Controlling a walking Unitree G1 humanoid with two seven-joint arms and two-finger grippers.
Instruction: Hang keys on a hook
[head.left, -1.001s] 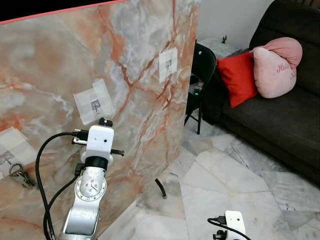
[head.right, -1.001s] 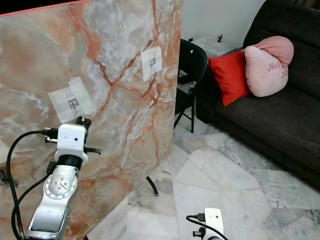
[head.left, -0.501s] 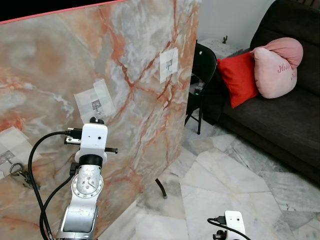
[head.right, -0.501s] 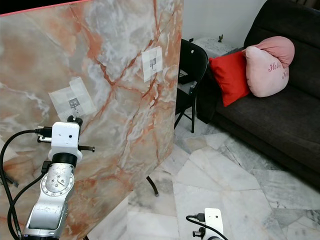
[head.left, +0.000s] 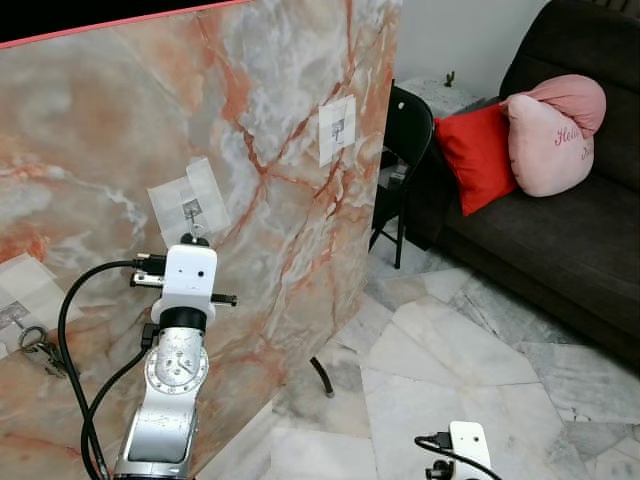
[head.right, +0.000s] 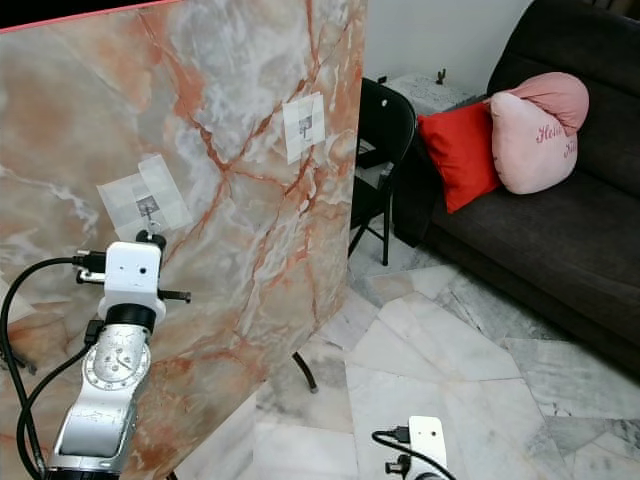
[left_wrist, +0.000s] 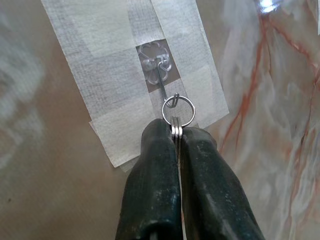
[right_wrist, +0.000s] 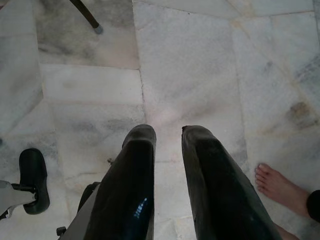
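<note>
- Marble-patterned board (head.left: 280, 120) stands upright before me, propped on a dark leg on the tiled floor (head.left: 470, 360); it carries the hooks at my arm's height, so I can reach one without bending.
- Sofa (head.left: 560, 230) with a red cushion (head.left: 478, 155) and a pink pillow (head.left: 555, 118) sits well apart, with a black folding chair (head.left: 405, 150) behind the board's edge; none of it bears on my work.
- Tape patches hold three small hooks to the board: one up near the chair side (head.left: 337, 130), the middle patch (left_wrist: 135, 70) in front of my left arm, and one lower at the far left where another key bunch (head.left: 38, 348) already hangs.
- My left pincer (left_wrist: 176, 137) is clamped on the keys, gripping them edge-on so the ring's open loop faces the board. The wire hook (left_wrist: 162, 82) points down into that loop, and its tip looks to be just inside the ring, so I judge the ring is threaded or very nearly so.
- My right pincer (right_wrist: 167, 150) hangs idle over the floor, fingers a little apart and empty, close to a person's bare foot (right_wrist: 280, 187).
</note>
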